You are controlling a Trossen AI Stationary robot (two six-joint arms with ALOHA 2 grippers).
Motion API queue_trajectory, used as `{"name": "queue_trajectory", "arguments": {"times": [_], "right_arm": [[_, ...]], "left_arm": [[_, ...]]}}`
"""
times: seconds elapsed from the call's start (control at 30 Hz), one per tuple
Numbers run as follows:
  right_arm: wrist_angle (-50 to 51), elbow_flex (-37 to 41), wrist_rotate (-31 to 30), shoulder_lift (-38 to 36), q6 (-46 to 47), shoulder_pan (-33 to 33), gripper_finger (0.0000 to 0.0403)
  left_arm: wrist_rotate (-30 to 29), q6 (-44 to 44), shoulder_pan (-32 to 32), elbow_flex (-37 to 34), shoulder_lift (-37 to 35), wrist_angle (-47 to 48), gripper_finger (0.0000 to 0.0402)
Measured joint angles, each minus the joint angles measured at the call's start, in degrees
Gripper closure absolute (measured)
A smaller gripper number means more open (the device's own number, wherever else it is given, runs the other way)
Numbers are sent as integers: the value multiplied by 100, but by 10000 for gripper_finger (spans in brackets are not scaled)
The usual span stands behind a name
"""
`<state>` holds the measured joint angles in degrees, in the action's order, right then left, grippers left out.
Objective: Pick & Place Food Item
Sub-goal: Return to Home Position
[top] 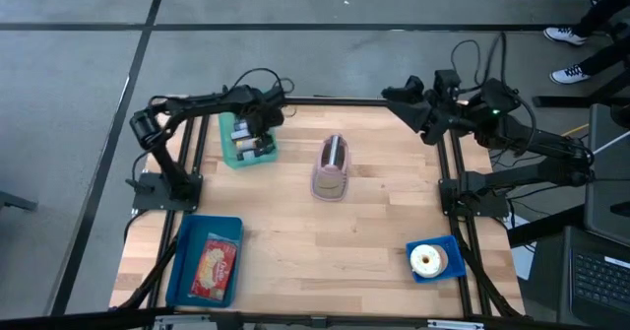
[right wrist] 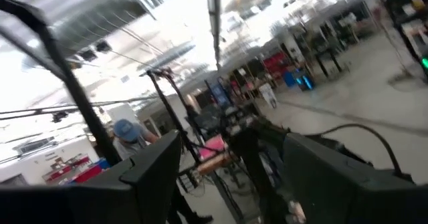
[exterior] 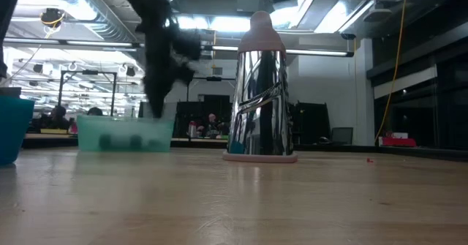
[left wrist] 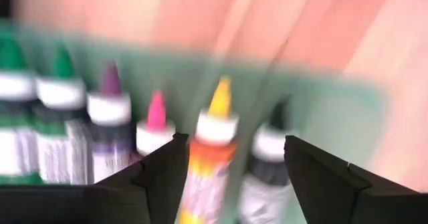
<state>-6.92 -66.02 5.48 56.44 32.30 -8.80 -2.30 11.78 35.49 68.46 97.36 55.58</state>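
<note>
A teal bin (top: 246, 145) at the table's far left holds a row of small dropper bottles with coloured tips (left wrist: 110, 114). My left gripper (left wrist: 235, 144) hangs open just above them, pointing down, over the bin (exterior: 124, 134). A yellow-tipped bottle (left wrist: 215, 134) lies on its side in the bin between the two fingers; I see no grip on it. My right gripper (top: 394, 96) is raised at the table's far right, open and holding nothing (right wrist: 231, 140).
A shiny metal container with a pink top (top: 332, 167) stands at the table's middle (exterior: 259, 91). A blue tray with a packaged food item (top: 209, 261) lies near left. A blue dish with a white ring-shaped item (top: 430, 261) sits near right. People show in the room behind.
</note>
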Motion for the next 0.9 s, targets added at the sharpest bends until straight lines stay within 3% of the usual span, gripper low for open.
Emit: {"name": "queue_trajectory", "arguments": {"times": [0.2,0.3,0.43,0.63,0.8,0.9], "right_arm": [[-218,-39,459,-152,-290,0,142],[439,-286,473,-280,-667,0,142],[1880,-746,325,-403,-1140,10,142],[3037,-1049,1106,-560,-50,98,142],[3457,-1056,1924,-601,-1052,142,142],[3559,-1056,1653,-600,-360,148,142]], "left_arm": [[540,-1378,-187,851,-911,-1014,175],[615,-2306,-395,1136,-1544,-2116,178],[15,-3320,-902,1181,-2404,-3707,178],[-911,-3532,-2055,1181,-3316,-4961,185],[-1009,-3909,-2913,1181,-3755,-5333,195],[-991,-3971,-3263,1181,-3908,-5294,202]]}}
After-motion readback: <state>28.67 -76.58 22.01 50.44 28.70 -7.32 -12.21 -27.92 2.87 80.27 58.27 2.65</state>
